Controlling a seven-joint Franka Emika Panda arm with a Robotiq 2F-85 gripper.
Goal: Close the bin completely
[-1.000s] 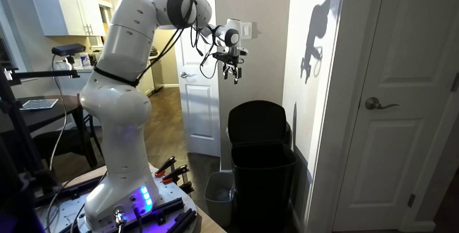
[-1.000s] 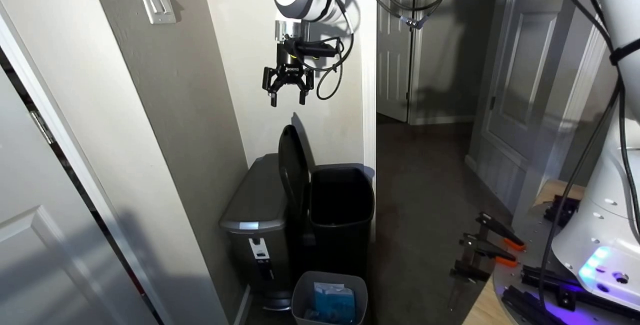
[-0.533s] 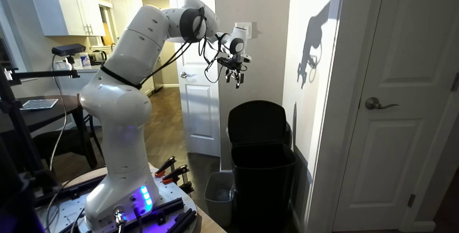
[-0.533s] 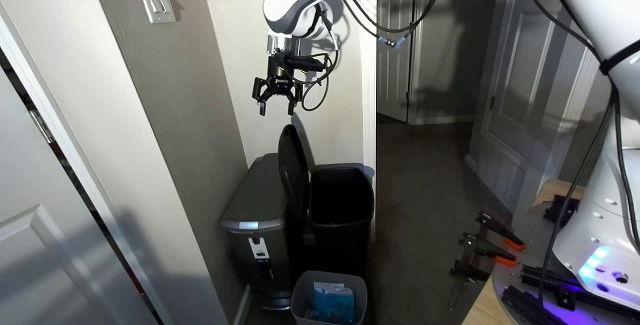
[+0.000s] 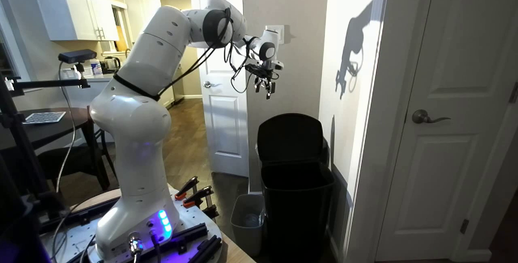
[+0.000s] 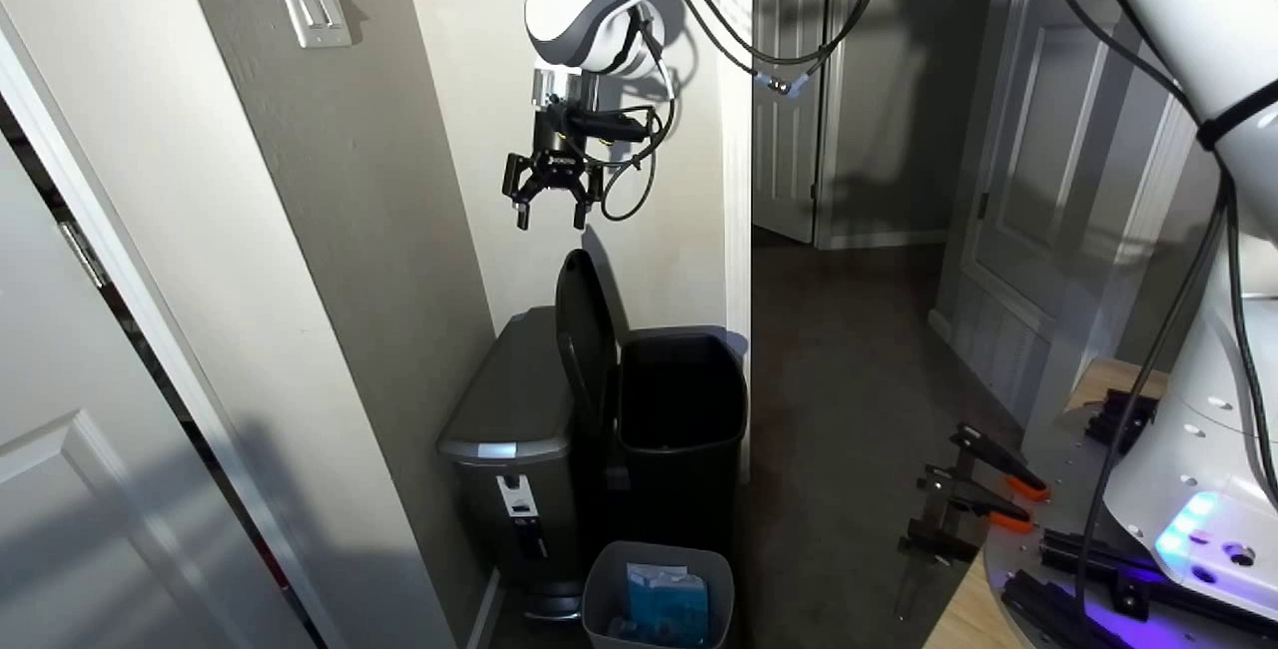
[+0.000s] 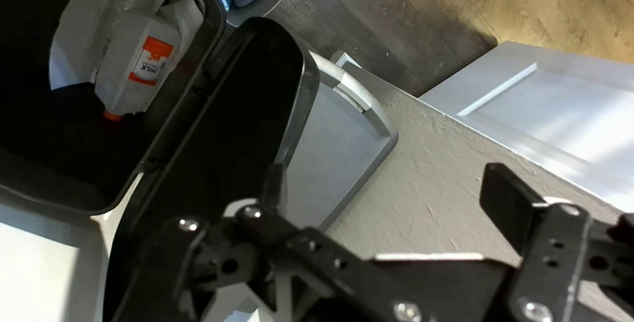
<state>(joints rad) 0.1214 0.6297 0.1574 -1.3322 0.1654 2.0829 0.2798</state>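
Observation:
The tall black bin stands with its rounded black lid raised upright on its hinge. In an exterior view the bin shows its open top, and the lid leans up at its left side. In the wrist view the lid lies beside the bin's rim, with a milk jug and papers inside. My gripper is open and empty, pointing down. In an exterior view the gripper hangs above and slightly left of the lid's top edge, apart from it. Its fingers show in the wrist view.
A grey bin with a shut lid stands directly behind the raised lid, against the wall. A small grey wastebasket with a blue packet stands in front. A white door and clamps are nearby.
The gripper has moved down and across, away from the robot base, to above the lid's back side. It has stayed nearly still over the last half second. The bin and lid have not moved.

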